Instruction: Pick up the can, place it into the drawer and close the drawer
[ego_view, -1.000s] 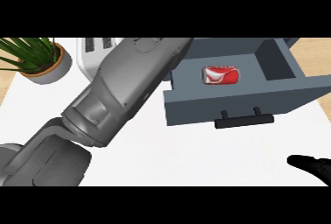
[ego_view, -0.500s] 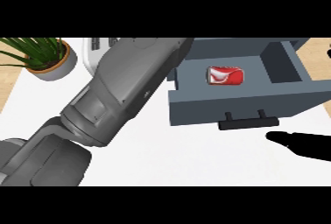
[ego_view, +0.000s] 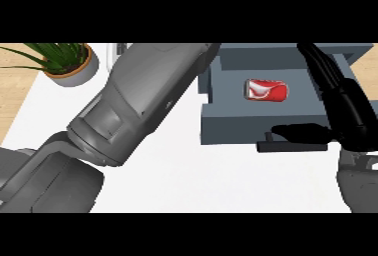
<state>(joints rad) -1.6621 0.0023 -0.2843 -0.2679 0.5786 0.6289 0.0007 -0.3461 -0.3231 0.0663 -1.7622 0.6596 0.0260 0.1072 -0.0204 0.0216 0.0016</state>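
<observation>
the white worktop (ego_view: 192, 185) fills the view, with the left forearm (ego_view: 125, 115) slanting from 7 to 12 o'clock; its hand is out of sight. at 2 o'clock the grey drawer (ego_view: 221, 127) stands open, the red can (ego_view: 266, 90) lying inside. the right hand (ego_view: 347, 110) lies over the drawer's 3 o'clock side, fingers straight, thumb at the handle (ego_view: 277, 146). a plant (ego_view: 63, 60) sits at 10 o'clock
</observation>
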